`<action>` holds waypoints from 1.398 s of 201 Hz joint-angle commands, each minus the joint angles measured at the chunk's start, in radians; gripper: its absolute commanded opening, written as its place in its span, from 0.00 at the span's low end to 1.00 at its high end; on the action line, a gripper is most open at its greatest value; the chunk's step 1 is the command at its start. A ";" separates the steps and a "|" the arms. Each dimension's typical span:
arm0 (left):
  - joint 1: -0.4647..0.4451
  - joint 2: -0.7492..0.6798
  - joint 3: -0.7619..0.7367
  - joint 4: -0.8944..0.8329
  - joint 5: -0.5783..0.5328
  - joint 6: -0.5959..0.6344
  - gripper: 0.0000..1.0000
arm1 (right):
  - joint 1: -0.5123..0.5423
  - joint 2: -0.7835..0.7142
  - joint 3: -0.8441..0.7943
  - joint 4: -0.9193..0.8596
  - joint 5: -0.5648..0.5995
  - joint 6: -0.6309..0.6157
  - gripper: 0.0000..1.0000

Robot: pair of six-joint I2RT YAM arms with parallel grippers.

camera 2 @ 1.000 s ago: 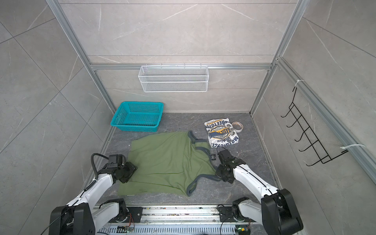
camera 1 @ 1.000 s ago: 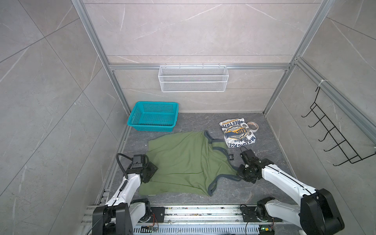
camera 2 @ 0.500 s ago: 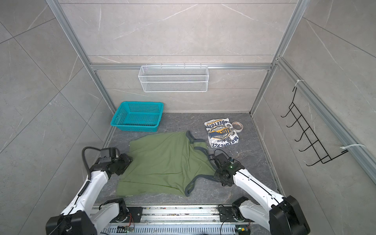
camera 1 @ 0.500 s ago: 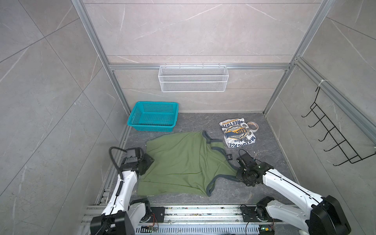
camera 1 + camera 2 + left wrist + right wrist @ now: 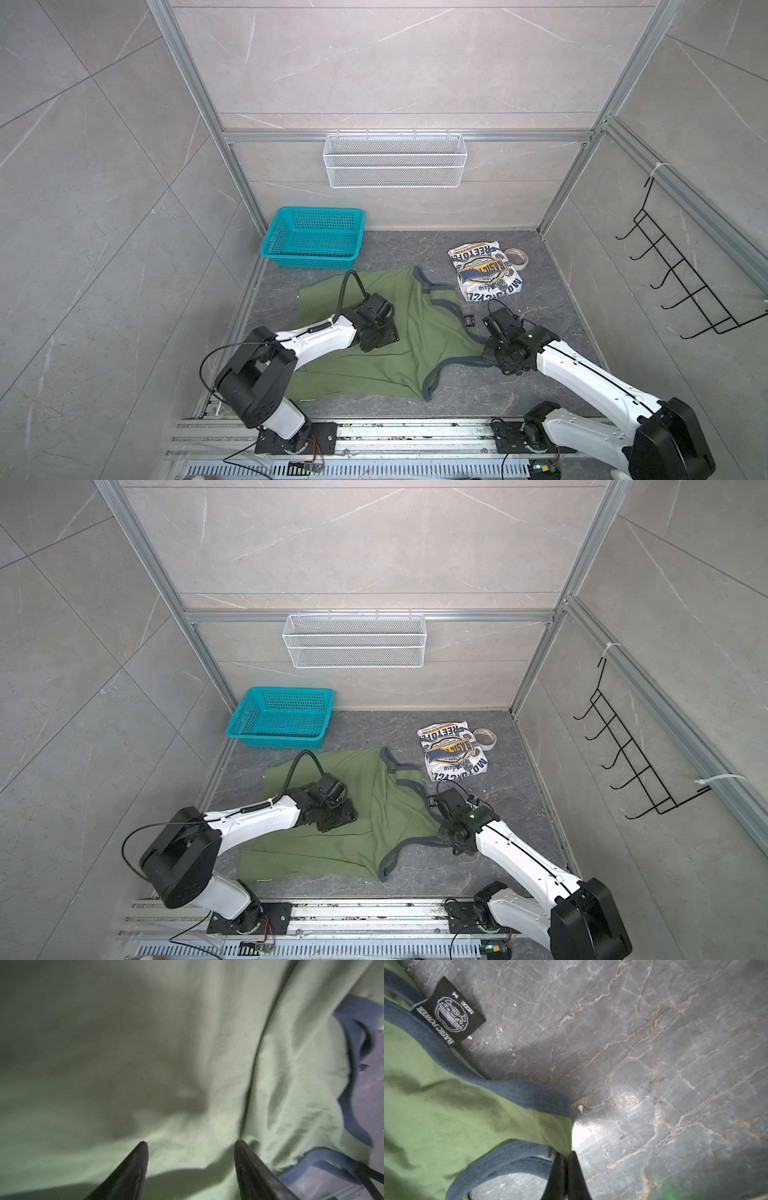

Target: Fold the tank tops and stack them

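In both top views I get even, sharp light with bowed edges, a dim, motion-blurred left wrist view of the olive tank top (image 5: 187, 1043), and white glare on the stone floor (image 5: 584, 1129) in the right wrist view.

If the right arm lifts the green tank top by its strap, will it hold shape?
Likely floppy: the green tank top lies creased and rippled, so it should drape. The narrow strap pinched in the right tool may stretch.
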 commanded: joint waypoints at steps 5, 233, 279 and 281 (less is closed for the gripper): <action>0.004 0.019 0.013 -0.049 -0.093 -0.022 0.69 | -0.004 0.023 0.009 -0.023 0.017 -0.006 0.00; 0.561 -0.397 -0.383 -0.067 -0.043 0.132 0.70 | 0.329 0.198 0.370 -0.195 0.251 -0.052 0.69; 0.561 -0.416 -0.403 -0.037 -0.045 0.110 0.71 | 0.375 0.533 0.638 -0.064 0.157 -0.150 0.66; 0.561 -0.416 -0.406 -0.035 -0.045 0.107 0.71 | 0.376 0.548 0.652 -0.062 0.155 -0.152 0.66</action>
